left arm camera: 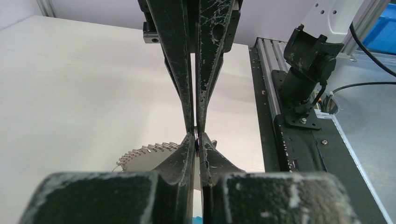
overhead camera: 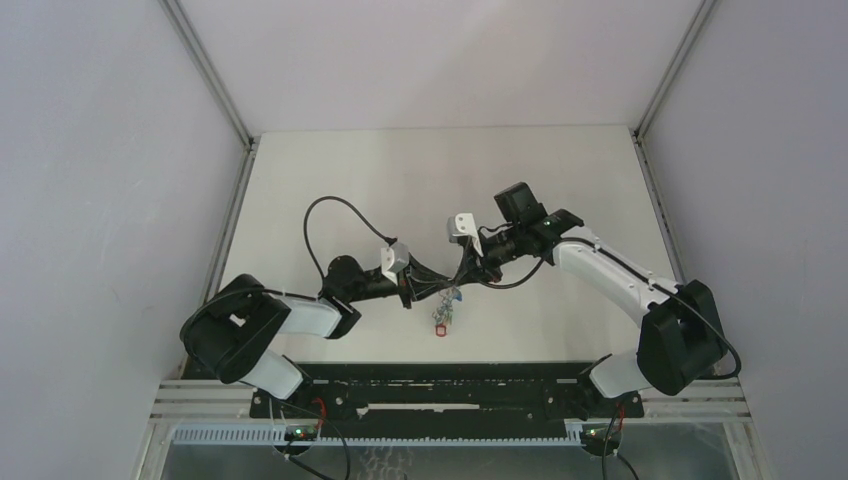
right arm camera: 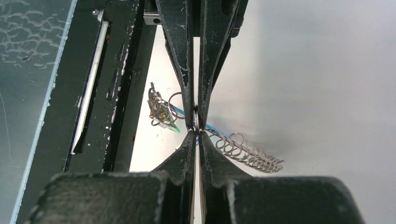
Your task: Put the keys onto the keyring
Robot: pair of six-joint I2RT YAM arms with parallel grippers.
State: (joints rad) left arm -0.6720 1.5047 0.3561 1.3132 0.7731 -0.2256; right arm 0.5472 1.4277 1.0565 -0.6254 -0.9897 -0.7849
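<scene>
Left gripper point(left arm camera: 198, 140): the fingers were seen drawn almost together, with a thin dark-blue sliver pinched at the tips.
Key point(left arm camera: 198, 145): taken to be that sliver. Only its edge was shown, so head and blade could not be told apart.
Right gripper point(right arm camera: 196, 122): clamped tight on the thin wire of the keyring.
Keyring point(right arm camera: 245, 154): a row of silver wire loops was fanned out on one side of the right fingers, and a tangle with green and red bits was seen on the other. Whether it touched the table could not be told.
Both grippers: the tips were found close together, with the bunch dangling just below them.
Table point(overhead camera: 400, 180): pale, spread beneath both arms.
Rail point(right arm camera: 116, 93): dark, set along the near edge.
</scene>
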